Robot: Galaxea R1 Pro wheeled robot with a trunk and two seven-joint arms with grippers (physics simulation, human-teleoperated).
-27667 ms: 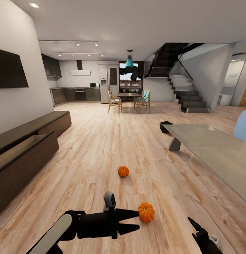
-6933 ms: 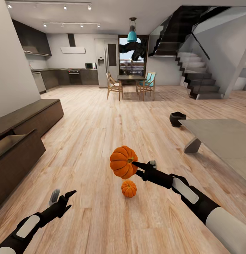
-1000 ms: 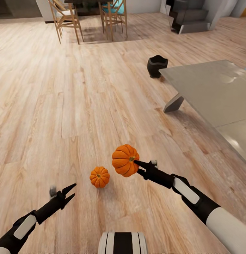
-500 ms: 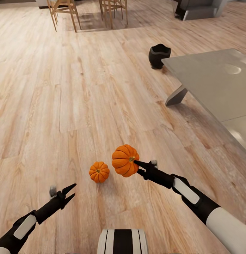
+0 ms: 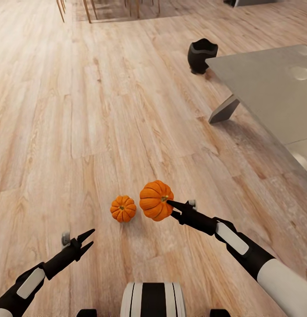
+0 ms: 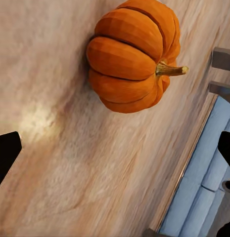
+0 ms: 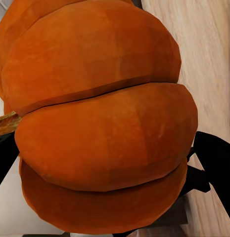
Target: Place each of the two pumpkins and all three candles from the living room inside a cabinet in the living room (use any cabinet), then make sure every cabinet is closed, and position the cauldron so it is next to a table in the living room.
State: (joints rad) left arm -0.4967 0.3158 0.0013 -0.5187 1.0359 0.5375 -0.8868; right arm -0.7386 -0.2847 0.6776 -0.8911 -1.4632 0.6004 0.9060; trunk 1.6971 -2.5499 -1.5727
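Observation:
My right gripper (image 5: pixel 171 209) is shut on one orange pumpkin (image 5: pixel 156 200), held above the floor by its stem side; up close this pumpkin (image 7: pixel 95 123) sits between the dark fingers (image 7: pixel 213 165). The other pumpkin (image 5: pixel 123 208) rests on the plank floor just left of it. My left gripper (image 5: pixel 86 241) stands open and empty, short of that pumpkin and pointing at it. The left wrist view has this pumpkin (image 6: pixel 132 57) ahead of the open left gripper (image 6: pixel 115 153). The black cauldron (image 5: pixel 202 55) stands on the floor at the far corner of the grey table (image 5: pixel 268 88).
The table's slanted leg (image 5: pixel 223 111) is at the right. Wooden chair legs (image 5: pixel 86 9) stand at the far edge. A blue sofa (image 6: pixel 204 197) is in the left wrist view. Wood floor stretches to the left and ahead.
The camera has tilted down and the whole picture has shifted, so the cauldron, table and floor pumpkin sit higher in view. Both grippers keep their poses, and the right one still holds its pumpkin.

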